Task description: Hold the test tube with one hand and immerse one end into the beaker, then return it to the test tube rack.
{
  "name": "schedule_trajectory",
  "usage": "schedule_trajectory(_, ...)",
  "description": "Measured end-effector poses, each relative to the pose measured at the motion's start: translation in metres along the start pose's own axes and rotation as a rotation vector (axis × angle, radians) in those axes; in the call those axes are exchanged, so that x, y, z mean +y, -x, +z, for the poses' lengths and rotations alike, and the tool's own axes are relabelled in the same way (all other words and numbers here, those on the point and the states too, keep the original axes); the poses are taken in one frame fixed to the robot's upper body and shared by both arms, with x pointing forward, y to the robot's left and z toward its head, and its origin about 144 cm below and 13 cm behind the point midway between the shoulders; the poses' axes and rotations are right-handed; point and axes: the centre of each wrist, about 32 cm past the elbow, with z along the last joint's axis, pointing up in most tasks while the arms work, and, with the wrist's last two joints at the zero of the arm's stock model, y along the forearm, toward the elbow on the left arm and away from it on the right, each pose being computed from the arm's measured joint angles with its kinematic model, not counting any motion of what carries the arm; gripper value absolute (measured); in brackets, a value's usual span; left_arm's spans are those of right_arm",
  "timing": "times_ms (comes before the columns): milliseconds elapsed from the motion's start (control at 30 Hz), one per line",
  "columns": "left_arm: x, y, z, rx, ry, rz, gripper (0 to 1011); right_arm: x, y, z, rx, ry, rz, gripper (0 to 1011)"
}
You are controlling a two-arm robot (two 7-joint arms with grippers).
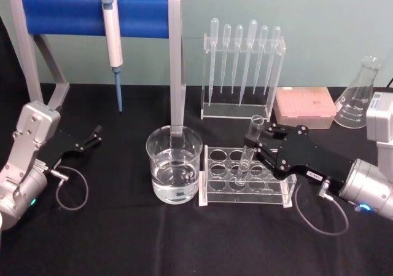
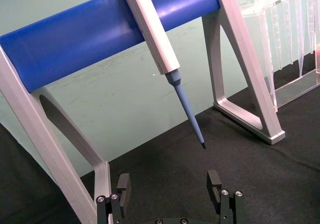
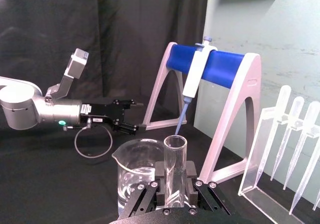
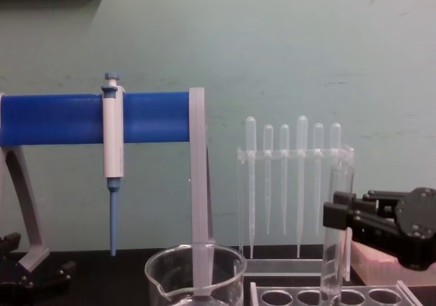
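Right gripper [image 1: 255, 142] grips test tube [image 1: 248, 156] over rack [image 1: 245, 193], beside beaker [image 1: 174, 164].

**Black grippers on silver wrists**

The right gripper [image 1: 253, 145] is a black, boxy, angular unit with flat black fingers, round screw heads on its top plate and a small white label near its rear. It joins a silver cylindrical wrist carrying a small blue-green light, with a pale grey boxy housing above. A thin grey cable loops from a metal plug at the wrist.

The left gripper [image 1: 96, 134] is the same make: slim black body, white label, and black finger pads [image 2: 123, 184] fixed with silver screws. Its silver wrist bears a green light, a grey angular bracket and a looped grey cable.
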Motion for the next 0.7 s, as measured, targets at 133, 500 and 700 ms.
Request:
schedule_trajectory(133, 0.000, 0.000, 0.000, 0.000, 0.000, 0.000, 1000, 0.000, 0.001, -0.006, -0.001, 0.007, -0.001, 242)
schedule_trajectory(500, 0.000, 0.000, 0.000, 0.000, 0.000, 0.000, 1000, 0.003, 0.003, -0.019, 0.007, 0.034, -0.005, 242)
schedule_trajectory(700, 0.000, 0.000, 0.000, 0.000, 0.000, 0.000, 1000, 0.003, 0.003, -0.020, 0.009, 0.034, -0.006, 242)
